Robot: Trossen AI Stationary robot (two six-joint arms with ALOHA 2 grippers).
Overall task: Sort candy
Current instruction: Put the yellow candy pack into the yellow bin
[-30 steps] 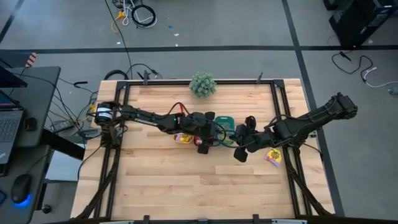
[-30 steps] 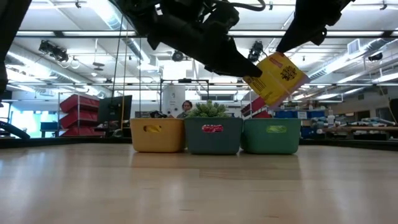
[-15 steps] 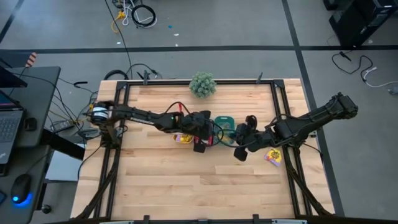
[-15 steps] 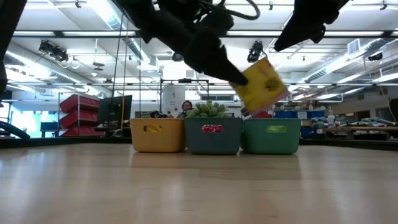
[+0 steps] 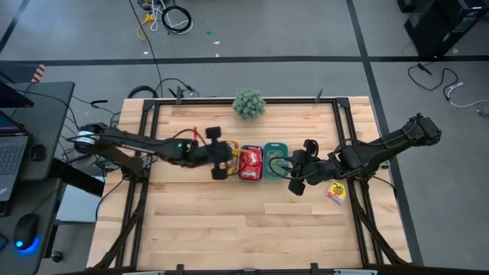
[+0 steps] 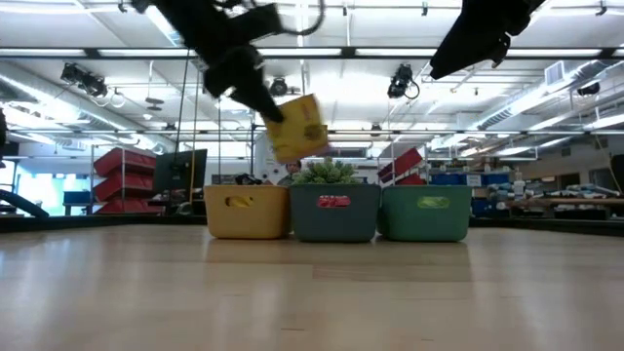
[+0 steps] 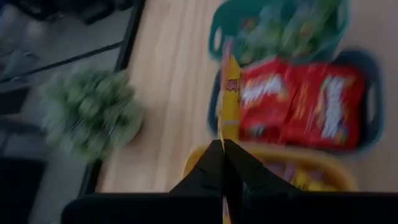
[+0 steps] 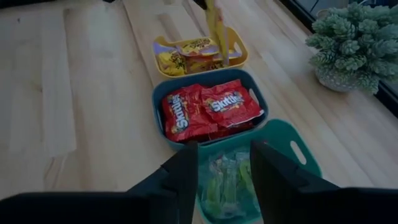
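With most candy already sorted by colour into three trays set in a row on the wooden counter [image 5: 229, 221], little is judged left: one yellow packet [image 6: 296, 127] is held pinched in the closed left tool [image 5: 216, 157] above the yellow tray [image 8: 238, 57], and another yellow packet [image 5: 335, 191] lies at the counter's right edge. Red packets [image 8: 208, 109] fill the dark blue tray [image 8: 258, 94], pale green ones [image 8: 227, 180] the teal tray [image 8: 301, 155]. Over the latter, the right tool [image 8: 224, 165] is seen parted and empty. Beyond, a workshop with shelving is visible.

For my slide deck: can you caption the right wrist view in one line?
Open right gripper above the green tray; beyond, the left gripper's yellow candy packet hangs over the yellow tray.
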